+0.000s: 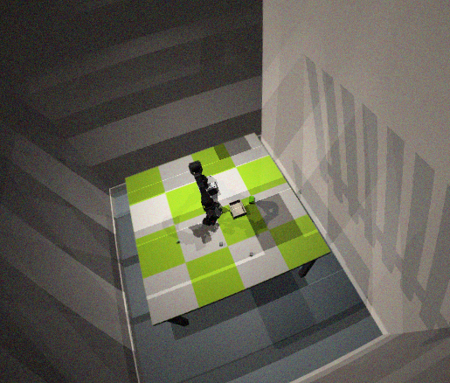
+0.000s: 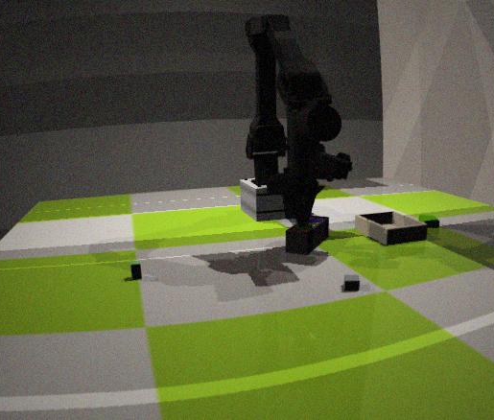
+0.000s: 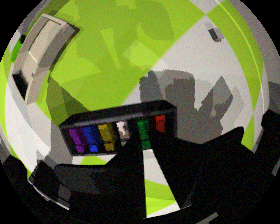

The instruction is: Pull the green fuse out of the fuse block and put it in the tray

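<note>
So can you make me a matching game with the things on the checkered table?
Things:
1. green fuse
2. tray
3. fuse block
4. gripper

Descriptions:
A. pale box with nothing in it, to one side of the arm in the exterior view
B. dark holder with a row of coloured fuses
C. pointing down and shut on a fuse
D. sits in the row between a white fuse and a red one

Right pairs: 1-D, 2-A, 3-B, 4-C
</note>
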{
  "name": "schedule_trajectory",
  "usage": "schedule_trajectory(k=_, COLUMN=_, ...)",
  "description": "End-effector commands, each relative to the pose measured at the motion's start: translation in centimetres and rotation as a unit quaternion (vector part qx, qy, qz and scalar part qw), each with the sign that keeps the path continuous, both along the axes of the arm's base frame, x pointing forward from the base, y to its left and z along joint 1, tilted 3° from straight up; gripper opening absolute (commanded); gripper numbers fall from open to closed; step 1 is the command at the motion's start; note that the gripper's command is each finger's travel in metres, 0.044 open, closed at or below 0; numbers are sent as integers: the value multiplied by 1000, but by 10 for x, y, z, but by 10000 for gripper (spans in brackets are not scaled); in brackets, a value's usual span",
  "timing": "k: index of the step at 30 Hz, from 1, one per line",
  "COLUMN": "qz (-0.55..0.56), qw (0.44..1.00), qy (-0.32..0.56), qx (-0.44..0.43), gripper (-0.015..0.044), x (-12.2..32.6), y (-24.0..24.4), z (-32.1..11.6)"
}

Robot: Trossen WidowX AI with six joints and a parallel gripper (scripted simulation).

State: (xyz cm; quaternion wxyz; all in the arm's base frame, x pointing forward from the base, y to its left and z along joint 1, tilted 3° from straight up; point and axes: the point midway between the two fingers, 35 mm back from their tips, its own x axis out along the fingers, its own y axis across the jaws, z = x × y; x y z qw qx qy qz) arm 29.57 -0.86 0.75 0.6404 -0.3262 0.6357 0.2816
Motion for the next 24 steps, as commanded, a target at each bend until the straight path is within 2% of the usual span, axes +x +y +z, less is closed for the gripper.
schedule_trajectory(k=1, qz=0, qw=1000, qy=-2, qx=1, gripper=0, x=0, y=0, z=4)
schedule_trajectory(k=24, qz=0, qw=1000, qy=-1, qx=1, gripper=0, x=0, y=1, z=15)
